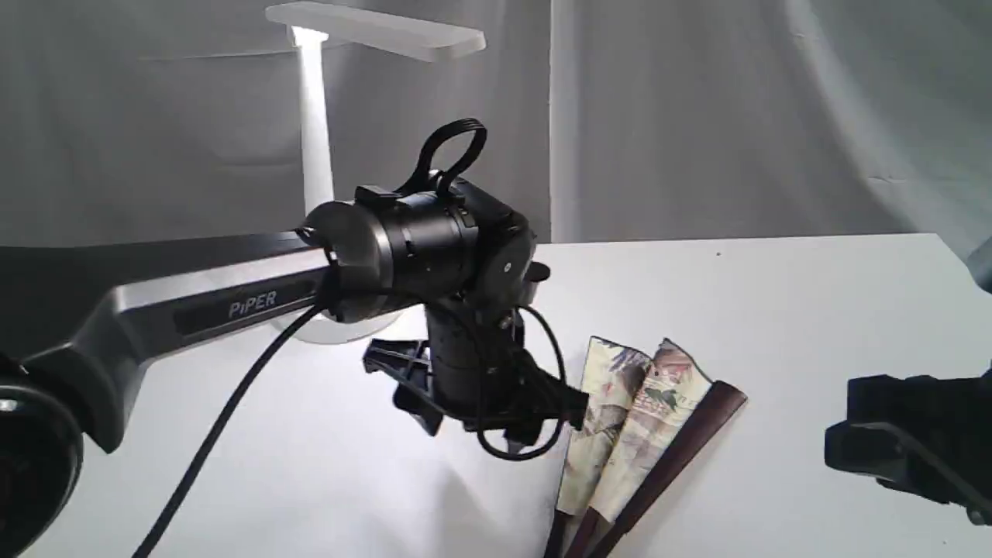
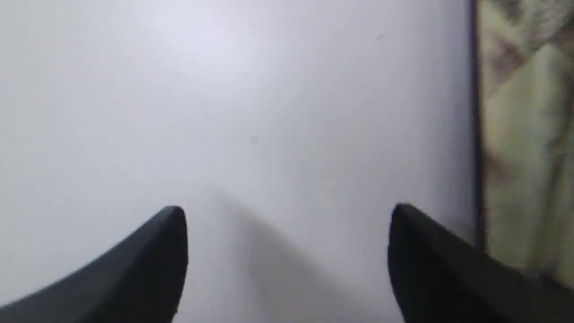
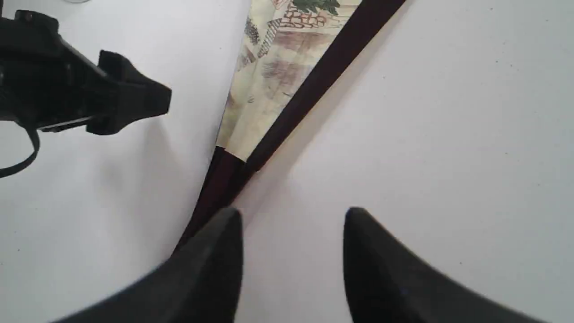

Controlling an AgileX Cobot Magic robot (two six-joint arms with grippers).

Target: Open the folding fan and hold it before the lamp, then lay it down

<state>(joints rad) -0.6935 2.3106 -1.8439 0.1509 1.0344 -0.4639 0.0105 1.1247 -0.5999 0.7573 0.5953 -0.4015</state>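
The folding fan (image 1: 643,418) lies on the white table, only partly spread, showing a few cream painted pleats between dark maroon guards. My left gripper (image 1: 488,415) points down just left of the fan and is open. In its wrist view the left gripper (image 2: 287,215) hangs over bare table, with the fan's edge (image 2: 524,134) beside one finger. The right gripper (image 3: 291,220) is open near the fan's rib end (image 3: 219,179) and holds nothing. The fan paper (image 3: 273,76) runs away from it. The white lamp (image 1: 314,132) stands behind the left arm, lit.
The left arm's long grey link (image 1: 201,302) crosses the left side of the table and hides most of the lamp's base (image 1: 341,332). A grey cloth backdrop (image 1: 697,116) closes the back. The right gripper's dark body (image 1: 907,446) sits at the right edge.
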